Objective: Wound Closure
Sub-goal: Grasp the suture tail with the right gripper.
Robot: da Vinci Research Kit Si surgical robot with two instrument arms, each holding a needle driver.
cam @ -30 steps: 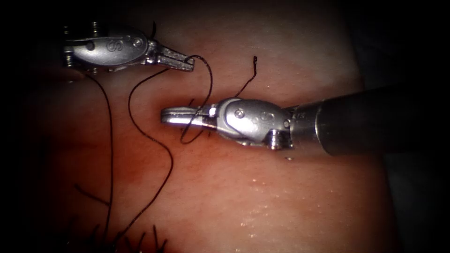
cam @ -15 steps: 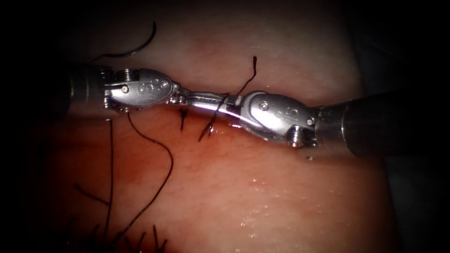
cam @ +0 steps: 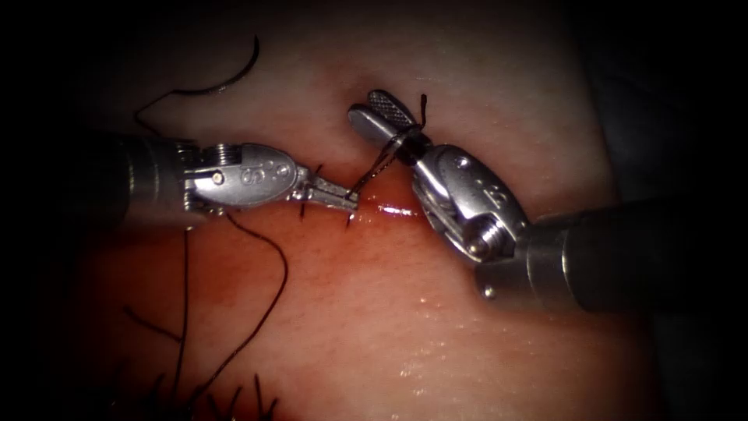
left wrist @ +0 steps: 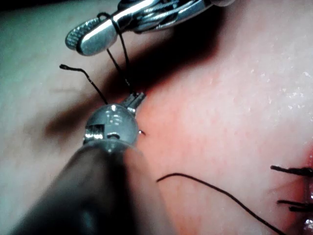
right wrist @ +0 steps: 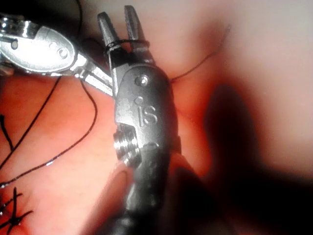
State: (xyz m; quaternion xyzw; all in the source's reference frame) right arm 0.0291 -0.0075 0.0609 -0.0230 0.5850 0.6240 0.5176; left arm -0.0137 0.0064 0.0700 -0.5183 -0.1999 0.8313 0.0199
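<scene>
Step in hand: by my judgement a knot throw, since the thread was wound round my right jaws while my left held its other run.
Needle (cam: 236, 78): lay loose on the tissue (cam: 436, 327), up and to the left of both my tools, in neither tool and not in the tissue.
Left tool (cam: 343, 198): came in level from the left with its shaft low over the tissue. Its jaws were pinched shut on the thread right at the cut's left end.
Thread (cam: 378, 164): ran taut from my left jaws up and to the right to the wraps on my right tool; a long slack run (cam: 282, 265) trailed away below my left tool.
Cut (cam: 389, 209): a short wet line between my two tools.
Right tool (cam: 379, 114): wrist cocked up and to the left from a shaft entering low on the right. Its jaws were spread apart and gripped nothing, with the thread looped round them near their base.
Short end (cam: 423, 105): stood free just right of my open jaws.
What the next move called for: I judged that the wraps must not slide off and that the tension from my left should stay gentle.
</scene>
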